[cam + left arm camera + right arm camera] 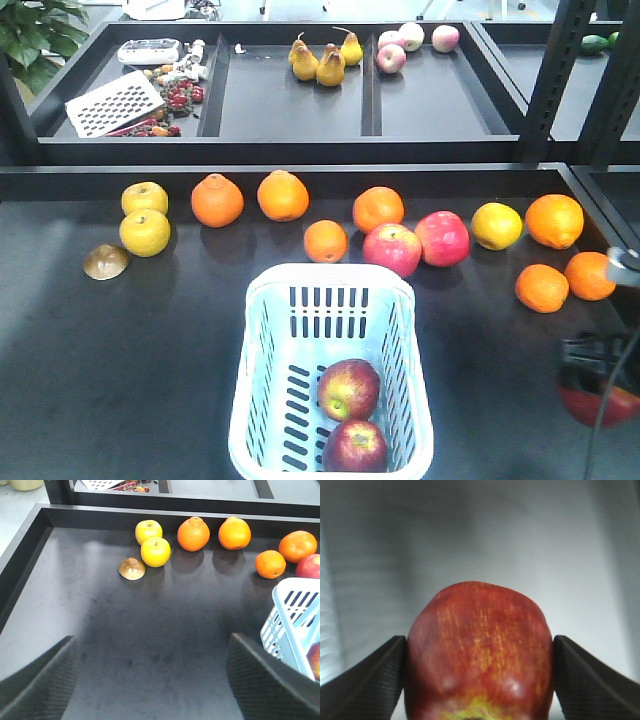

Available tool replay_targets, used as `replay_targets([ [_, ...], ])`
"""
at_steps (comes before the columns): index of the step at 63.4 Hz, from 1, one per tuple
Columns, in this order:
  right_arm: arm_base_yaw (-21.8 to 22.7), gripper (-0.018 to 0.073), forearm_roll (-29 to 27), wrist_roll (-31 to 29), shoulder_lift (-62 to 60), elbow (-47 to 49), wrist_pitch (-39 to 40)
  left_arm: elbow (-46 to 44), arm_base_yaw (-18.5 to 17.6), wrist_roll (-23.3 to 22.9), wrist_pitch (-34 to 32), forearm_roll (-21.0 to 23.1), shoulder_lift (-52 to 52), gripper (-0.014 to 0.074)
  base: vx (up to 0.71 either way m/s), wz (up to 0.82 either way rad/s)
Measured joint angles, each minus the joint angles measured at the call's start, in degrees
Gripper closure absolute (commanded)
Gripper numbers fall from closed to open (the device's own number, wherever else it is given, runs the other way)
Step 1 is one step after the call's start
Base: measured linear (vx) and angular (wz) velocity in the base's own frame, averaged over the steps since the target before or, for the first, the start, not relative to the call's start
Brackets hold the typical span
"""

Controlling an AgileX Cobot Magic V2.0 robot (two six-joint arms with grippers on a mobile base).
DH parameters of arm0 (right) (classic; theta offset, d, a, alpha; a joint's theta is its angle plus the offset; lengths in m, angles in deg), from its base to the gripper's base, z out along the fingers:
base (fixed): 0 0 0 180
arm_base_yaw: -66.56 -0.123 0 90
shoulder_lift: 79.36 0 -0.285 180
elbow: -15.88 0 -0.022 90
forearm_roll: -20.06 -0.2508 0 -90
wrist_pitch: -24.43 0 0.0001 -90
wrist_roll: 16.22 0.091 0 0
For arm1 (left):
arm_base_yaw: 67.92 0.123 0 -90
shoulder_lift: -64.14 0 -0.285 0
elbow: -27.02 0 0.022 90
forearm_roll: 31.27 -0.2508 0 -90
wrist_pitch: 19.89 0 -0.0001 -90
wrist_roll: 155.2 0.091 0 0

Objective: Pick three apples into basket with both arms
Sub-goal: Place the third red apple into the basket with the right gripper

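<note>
Jaws of right gripper (pixel 479 680) clamped on third apple (pixel 479 650), low down near surface's right edge for carrying over; two apples (pixel 349 389) already in basket (pixel 262 330). Left gripper (pixel 150 680) jaws apart, holding nothing.

Looks like a mock grocery or produce-stand setup, probably inside a lab or office space rather than a real shop. The fruit sits loose on a wide black display tray with raised edges (pixel 60 180): oranges (pixel 217 199), yellow apples (pixel 145 232) and pinkish-red apples (pixel 441 238) lined along the far side. A pale blue shopping basket (pixel 262 400) stands on the near part, which is very supermarket. Behind it is a second black bin split into compartments (pixel 368 90), with pears (pixel 320 62) in the middle one, small pale apples (pixel 400 45) on the right and odd kitchen bits like a grater (pixel 113 102) on the left. A potted plant (pixel 35 35) sits at far left, dark metal shelving posts (pixel 560 70) at right.
</note>
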Motion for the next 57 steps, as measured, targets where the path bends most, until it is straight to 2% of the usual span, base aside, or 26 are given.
replay_targets([
  [7,-8.07,0.0323,-2.96,0.00,-5.72,0.00,-0.34,0.00,0.00,0.00,0.00,0.00,0.00,0.0021,0.00,0.00],
  [12,-15.48,0.0321,-6.16,0.00,-8.53,0.00,0.91,0.00,0.00,0.00,0.00,0.00,0.00,0.0021,0.00,0.00],
  [19,-24.42,0.0316,-8.73,0.00,-8.94,-0.18,5.32,0.00,0.00,0.00,0.00,0.00,0.00,0.0021,0.00,0.00],
  [28,-33.29,0.0298,-10.81,0.00,-5.94,-0.18,12.78,0.00,0.00,0.00,0.00,0.00,0.00,0.0021,0.00,0.00],
  [34,-37.24,0.0239,-11.66,0.00,-2.29,-0.18,17.61,0.00,0.00,0.00,0.00,0.00,0.00,0.0021,0.00,0.00],
  [39,-38.84,0.0156,-11.66,0.00,1.62,0.18,20.03,0.00,0.00,0.00,0.00,0.00,0.00,0.0021,0.00,0.00],
  [51,-40.87,-0.0080,-11.79,0.00,8.67,3.95,21.18,0.00,0.00,0.00,0.00,0.00,0.00,0.0021,0.00,0.00],
  [57,-41.34,-0.0144,-11.84,0.00,9.91,5.16,21.72,0.00,0.00,0.00,0.00,0.00,0.00,0.0021,0.00,0.00],
])
